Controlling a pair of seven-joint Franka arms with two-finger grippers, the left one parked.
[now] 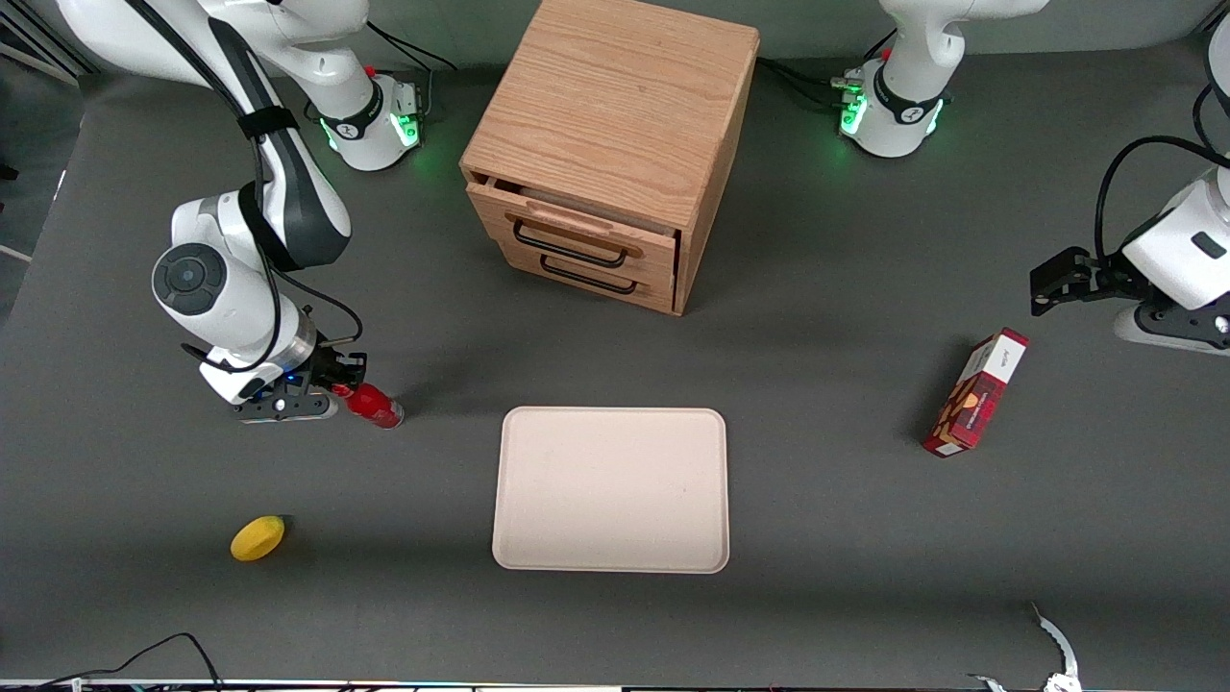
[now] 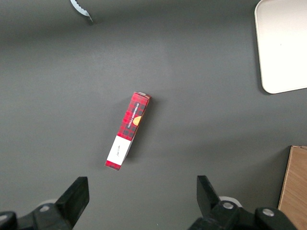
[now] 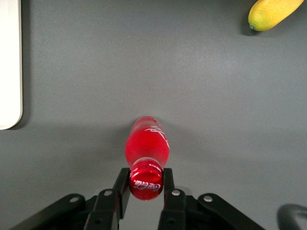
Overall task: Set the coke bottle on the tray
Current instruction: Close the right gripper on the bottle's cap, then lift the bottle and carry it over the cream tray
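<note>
A yellow lemon (image 1: 258, 537) lies nearest the front camera, on the dark grey counter (image 1: 846, 500) toward the working arm's end, with bare counter all around it. Slightly farther from the camera, at the middle of the counter, sits the cream tray (image 1: 611, 490), flat, with a low rim and rounded corners; nothing rests in it. Open counter borders every edge of the tray.

Farther still, toward the working arm's end, the coke bottle (image 1: 375, 406) is held apart from the tray, with a strip of bare counter between them. The gripper (image 1: 332, 386) is closed on the bottle's red cap, one finger pressed against each side, as the right wrist view shows clearly; the red body hangs below the fingers, above the counter.

Toward the parked arm's end, well apart from the tray, a red-and-white carton (image 1: 975, 392) lies on its side with free counter around it.

Farthest from the camera stands a wooden drawer cabinet (image 1: 615, 135). Its upper drawer (image 1: 572, 231) is pulled slightly open; what is inside cannot be seen. The lower drawer is shut.
</note>
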